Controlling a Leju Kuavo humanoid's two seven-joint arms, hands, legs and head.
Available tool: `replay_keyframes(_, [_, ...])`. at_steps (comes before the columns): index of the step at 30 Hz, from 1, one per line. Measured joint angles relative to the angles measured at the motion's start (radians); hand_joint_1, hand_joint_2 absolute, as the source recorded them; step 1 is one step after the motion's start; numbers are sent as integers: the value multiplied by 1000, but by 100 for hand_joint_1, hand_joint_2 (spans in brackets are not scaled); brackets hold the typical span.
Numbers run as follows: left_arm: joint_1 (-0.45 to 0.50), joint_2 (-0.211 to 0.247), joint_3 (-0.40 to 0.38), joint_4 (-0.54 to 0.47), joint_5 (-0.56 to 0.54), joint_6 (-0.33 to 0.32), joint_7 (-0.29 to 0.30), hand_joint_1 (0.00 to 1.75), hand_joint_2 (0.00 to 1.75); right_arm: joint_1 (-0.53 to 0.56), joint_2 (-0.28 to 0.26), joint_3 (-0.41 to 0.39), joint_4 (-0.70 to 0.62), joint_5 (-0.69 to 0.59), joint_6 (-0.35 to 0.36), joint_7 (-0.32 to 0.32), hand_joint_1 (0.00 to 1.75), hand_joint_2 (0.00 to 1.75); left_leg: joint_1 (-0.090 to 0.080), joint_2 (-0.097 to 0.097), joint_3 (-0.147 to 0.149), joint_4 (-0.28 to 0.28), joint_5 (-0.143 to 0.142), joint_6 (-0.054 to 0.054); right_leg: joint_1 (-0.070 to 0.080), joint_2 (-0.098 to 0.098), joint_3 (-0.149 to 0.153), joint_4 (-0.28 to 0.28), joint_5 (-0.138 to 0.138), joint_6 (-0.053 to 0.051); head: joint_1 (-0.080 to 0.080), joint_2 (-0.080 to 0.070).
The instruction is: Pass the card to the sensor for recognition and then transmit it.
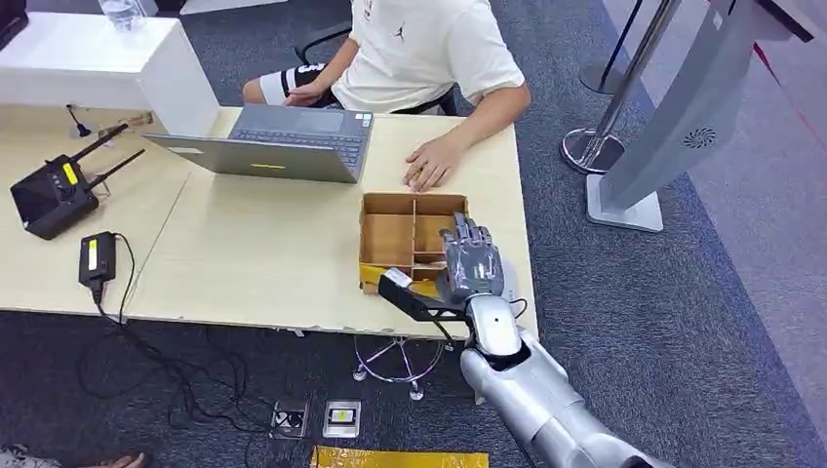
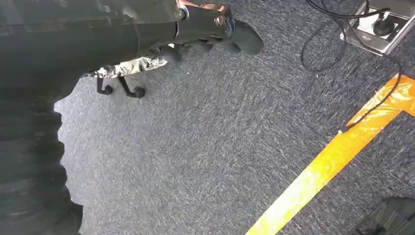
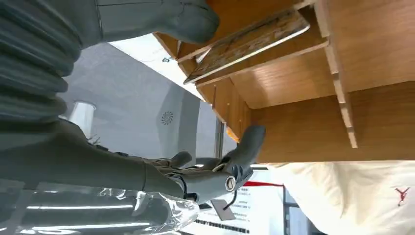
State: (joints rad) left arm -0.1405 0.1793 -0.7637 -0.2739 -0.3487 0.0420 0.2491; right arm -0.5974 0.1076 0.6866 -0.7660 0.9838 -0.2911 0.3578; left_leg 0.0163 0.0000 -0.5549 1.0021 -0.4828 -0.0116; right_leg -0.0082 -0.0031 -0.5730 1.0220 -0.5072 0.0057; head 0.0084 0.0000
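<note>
A: Head view — what's on the desk?
B: The right hand (image 1: 472, 261) reaches over a partitioned cardboard box (image 1: 390, 232) near the table (image 1: 263, 253) edge. A seated person rests a hand (image 1: 429, 164) just beyond the box, beside an open laptop (image 1: 283, 144).

A: Left wrist view?
B: The left hand (image 2: 215, 29) hangs over grey carpet (image 2: 195, 147) crossed by yellow tape (image 2: 333, 156), fingers open, nothing visibly held.

A: Right wrist view?
B: The right hand's fingers (image 3: 244, 147) are spread, holding nothing. The card (image 3: 244, 41) lies tilted in a box compartment, leaning on a divider, close to the thumb (image 3: 186, 19); contact cannot be told.
</note>
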Motion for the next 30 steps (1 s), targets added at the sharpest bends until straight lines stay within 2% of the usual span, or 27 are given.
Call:
replay_keyframes(5, [0, -1, 0, 0, 0, 0, 0, 0, 175, 0, 11, 0, 0, -4, 2, -8, 61, 175, 0, 0, 0, 0, 0, 0, 0, 0, 0, 0, 0, 0, 0, 0])
replay_keyframes(8, [0, -1, 0, 0, 0, -1, 0, 0, 175, 0, 17, 1, 0, -5, 11, -11, 73, 175, 0, 0, 0, 0, 0, 0, 0, 0, 0, 0, 0, 0, 0, 0])
replay_keyframes(9, [0, -1, 0, 0, 0, -1, 0, 0, 175, 0, 21, 2, 0, -5, 17, -13, 101, 175, 0, 0, 0, 0, 0, 0, 0, 0, 0, 0, 0, 0, 0, 0])
replay_keyframes(10, [0, -1, 0, 0, 0, -2, 0, 0, 175, 0, 23, 3, 0, -4, 20, -15, 101, 175, 0, 0, 0, 0, 0, 0, 0, 0, 0, 0, 0, 0, 0, 0])
replay_keyframes(11, [0, -1, 0, 0, 0, -2, 0, 0, 175, 0, 26, 7, 0, -4, 23, -17, 133, 175, 0, 0, 0, 0, 0, 0, 0, 0, 0, 0, 0, 0, 0, 0])
replay_keyframes(12, [0, -1, 0, 0, 1, -2, 0, 0, 175, 0, 29, 10, 0, -4, 26, -18, 152, 175, 0, 0, 0, 0, 0, 0, 0, 0, 0, 0, 0, 0, 0, 0])
replay_keyframes(19, [0, -2, 0, 0, 7, 0, 3, 0, 175, -1, 48, 26, 0, -2, 37, -26, 164, 175, 0, 0, 0, 0, 0, 0, 0, 0, 0, 0, 0, 0, 0, 0])
replay_keyframes(25, [3, -3, 0, 0, 14, 8, 3, 0, 175, -1, 64, 43, 3, 4, 45, -25, 161, 175, 0, 0, 0, 0, 0, 0, 0, 0, 0, 0, 0, 0, 0, 0])
replay_keyframes(30, [5, -4, 0, 0, 21, 12, 3, 0, 175, -3, 72, 49, 8, 12, 44, -23, 164, 175, 0, 0, 0, 0, 0, 0, 0, 0, 0, 0, 0, 0, 0, 0])
